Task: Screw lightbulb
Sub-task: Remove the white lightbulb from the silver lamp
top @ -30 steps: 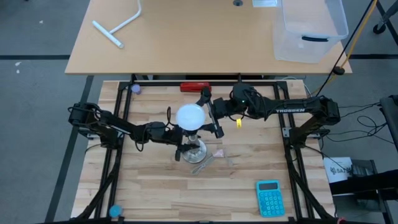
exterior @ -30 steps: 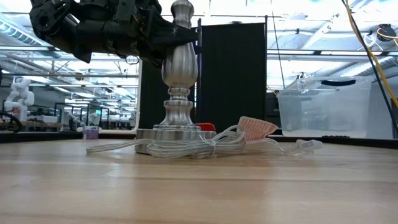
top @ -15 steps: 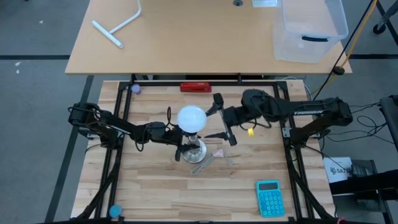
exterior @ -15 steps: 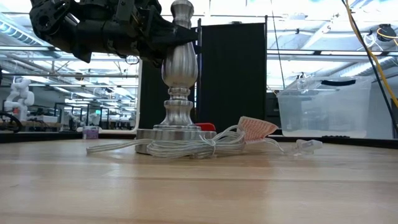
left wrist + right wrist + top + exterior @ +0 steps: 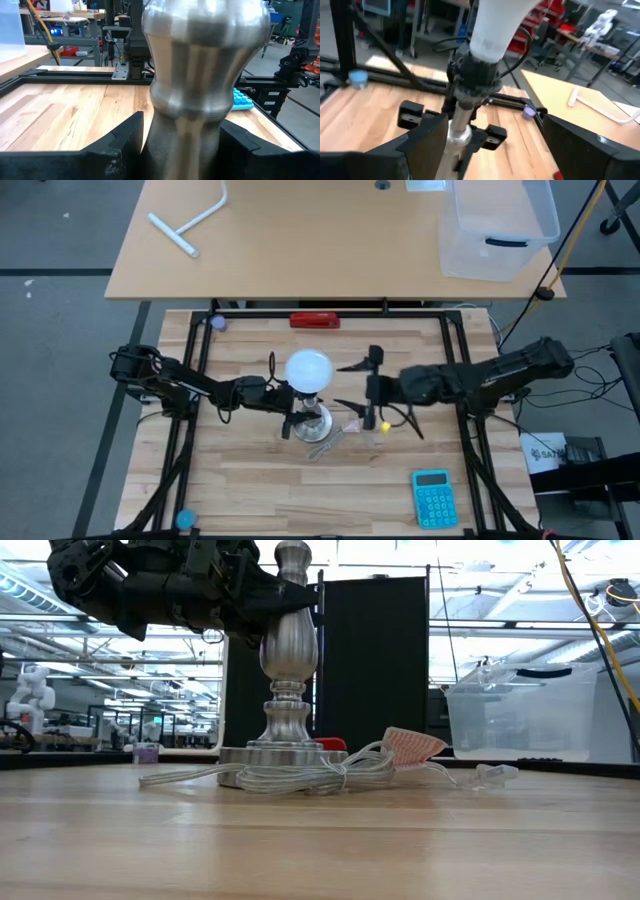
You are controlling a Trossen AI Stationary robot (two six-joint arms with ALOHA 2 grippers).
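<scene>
The white lightbulb sits head up in the black socket on top of the silver lamp stand. The stand's round foot rests on the table. My left gripper comes in from the table's left and is shut on the stand's stem below the bulb. My right gripper hangs open to the right of the bulb, apart from it, with its fingers pointing toward it. In the right wrist view nothing is between them. The low view cuts off the bulb. My left gripper pinches the stand's bulged silver stem between its two fingers. It comes in level from the table's left. The stand is upright, its foot on the table.
A clear cord lies coiled around the stand's foot, with a small pink piece beside it. A blue calculator lies near the front right. A red object lies at the far edge. A clear bin stands on the far table.
My right gripper has drawn away from the bulb, going toward the table's right edge and a little toward the near edge. It has turned and has stayed open. The bulb has stayed in the socket. My left gripper and the stand have not moved.
</scene>
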